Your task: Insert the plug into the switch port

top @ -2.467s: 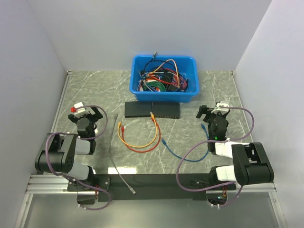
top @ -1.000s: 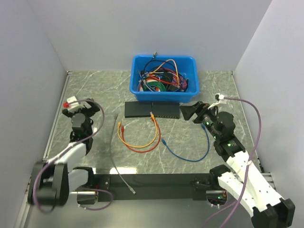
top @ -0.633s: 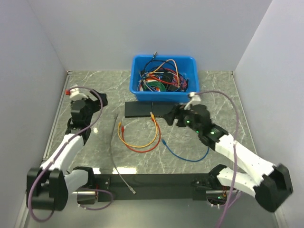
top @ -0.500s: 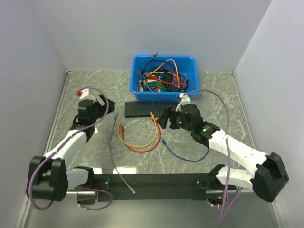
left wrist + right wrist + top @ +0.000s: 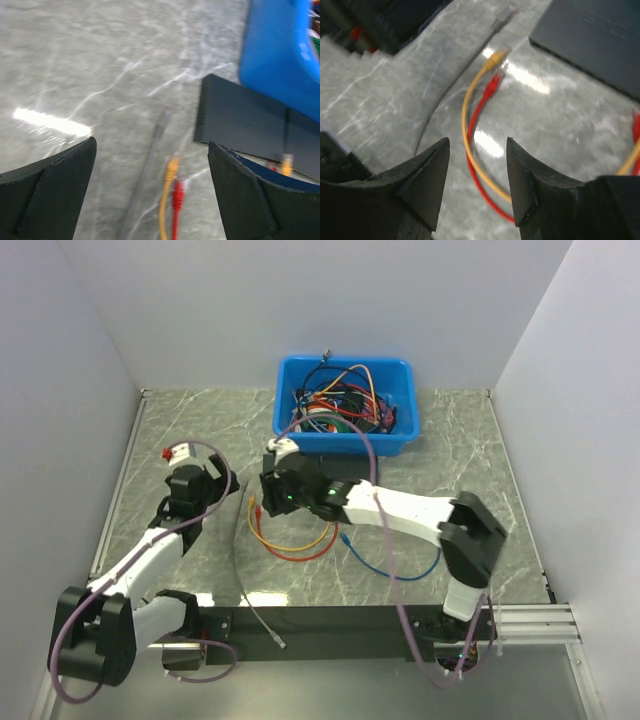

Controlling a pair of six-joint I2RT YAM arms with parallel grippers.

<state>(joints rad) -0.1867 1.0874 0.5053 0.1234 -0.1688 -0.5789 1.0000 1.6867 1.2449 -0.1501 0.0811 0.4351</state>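
Half a second ago the right gripper (image 5: 477, 145) hung before the right end of the network switch (image 5: 240, 120). Now we see it at the switch's left end, over the plug ends of the yellow cable (image 5: 171, 165) and red cable (image 5: 176, 190). Its fingers stand apart with nothing held between them. The left gripper (image 5: 151, 145) has shifted only slightly; it lies left of the switch, spread wide and empty. The blue cable (image 5: 400, 577) has not moved. Its plug (image 5: 343, 537) lies on the table in front of the switch, apart from it. We cannot make out the switch port.

We count two arms and one blue bin (image 5: 340, 440) of tangled cables behind the switch. Four loose cables lie in front of it: yellow, red, blue and a grey cable (image 5: 233, 545). A seam crosses the switch, so we cannot tell whether it is one box or two.
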